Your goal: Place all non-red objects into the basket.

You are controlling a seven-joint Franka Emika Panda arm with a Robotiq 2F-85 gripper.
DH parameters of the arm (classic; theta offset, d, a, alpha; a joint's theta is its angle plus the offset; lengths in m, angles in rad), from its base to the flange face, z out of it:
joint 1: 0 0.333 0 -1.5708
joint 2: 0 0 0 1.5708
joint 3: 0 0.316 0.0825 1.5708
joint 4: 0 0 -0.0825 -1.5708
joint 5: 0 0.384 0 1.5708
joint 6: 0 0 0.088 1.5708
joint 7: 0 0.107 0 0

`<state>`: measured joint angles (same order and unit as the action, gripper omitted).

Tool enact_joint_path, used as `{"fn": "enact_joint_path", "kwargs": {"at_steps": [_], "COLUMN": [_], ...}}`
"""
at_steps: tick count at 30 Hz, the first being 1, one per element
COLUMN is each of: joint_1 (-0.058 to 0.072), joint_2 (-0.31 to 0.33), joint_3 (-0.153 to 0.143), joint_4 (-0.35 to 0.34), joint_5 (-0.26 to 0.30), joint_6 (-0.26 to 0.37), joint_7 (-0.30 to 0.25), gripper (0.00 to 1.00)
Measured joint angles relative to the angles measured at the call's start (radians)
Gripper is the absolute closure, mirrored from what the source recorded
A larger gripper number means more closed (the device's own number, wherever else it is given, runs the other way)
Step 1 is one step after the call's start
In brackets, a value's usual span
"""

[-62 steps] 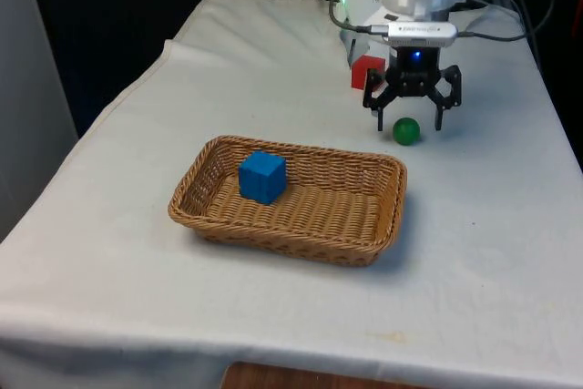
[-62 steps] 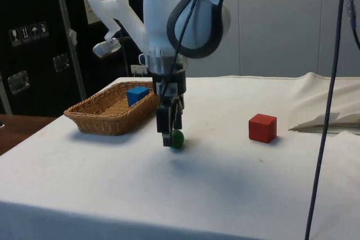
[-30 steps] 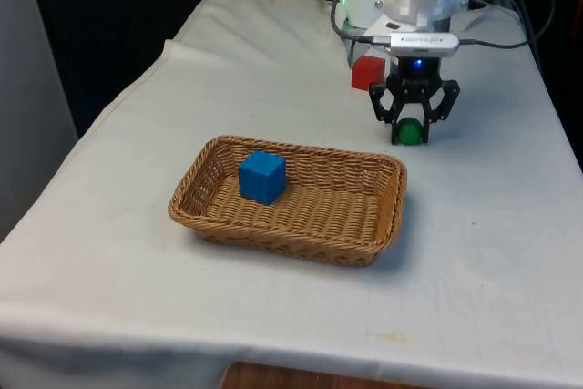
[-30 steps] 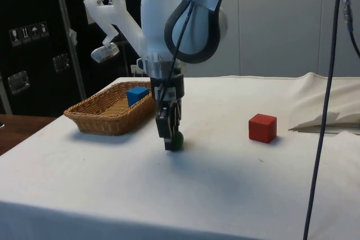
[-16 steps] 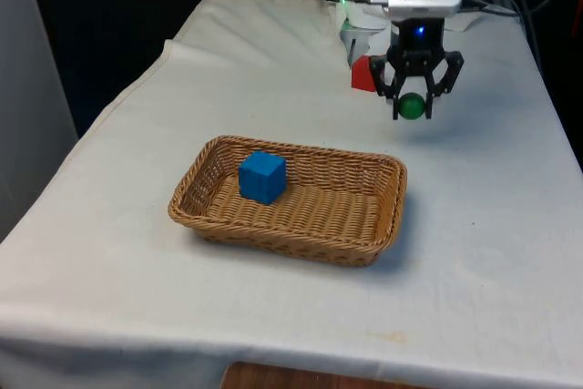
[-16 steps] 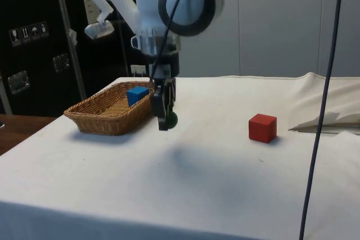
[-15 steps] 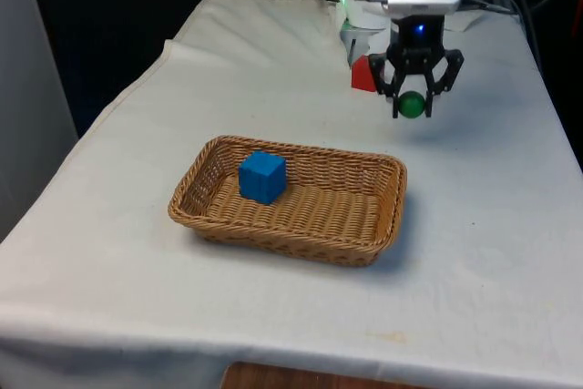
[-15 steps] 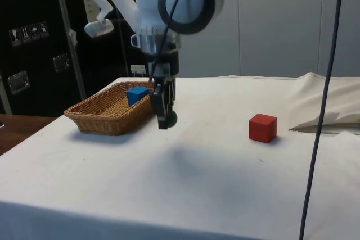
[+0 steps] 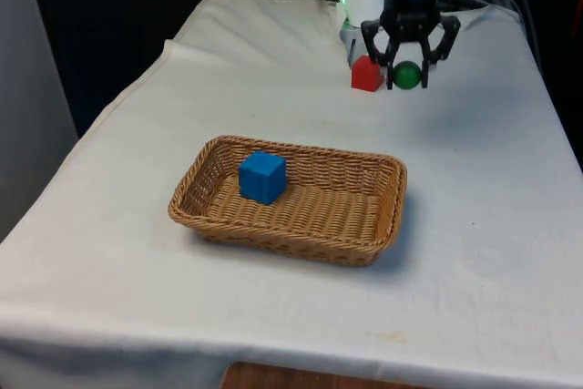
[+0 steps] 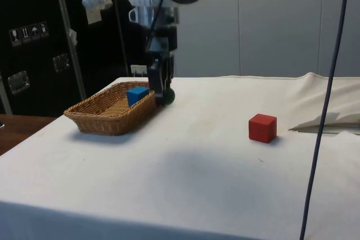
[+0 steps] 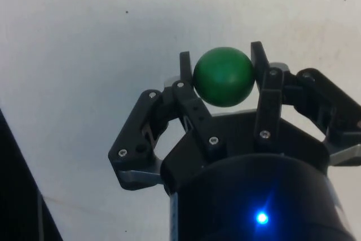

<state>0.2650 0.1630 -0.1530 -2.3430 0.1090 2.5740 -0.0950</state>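
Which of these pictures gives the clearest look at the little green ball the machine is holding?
The wrist view: the green ball sits large and unobstructed, pinched between the gripper fingers. The front view shows it small but plainly green, lifted beside the red cube. In the side view it is dark and partly hidden behind a finger, near the basket.

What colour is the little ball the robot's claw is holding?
Green. The ball shows best in the wrist view, pinched in the gripper.
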Motion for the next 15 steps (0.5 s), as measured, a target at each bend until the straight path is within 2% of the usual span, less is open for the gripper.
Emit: {"fn": "enact_joint_path", "kwargs": {"at_steps": [7,15], "joint_1": [0.0,0.0], "joint_2": [-0.059,-0.055], "joint_3": [-0.018,-0.029], "joint_4": [0.007,0.04], "joint_5": [0.0,0.0], "joint_6": [-0.053,-0.068], "joint_7": [0.0,0.004], "gripper": [1.0,1.0]}}
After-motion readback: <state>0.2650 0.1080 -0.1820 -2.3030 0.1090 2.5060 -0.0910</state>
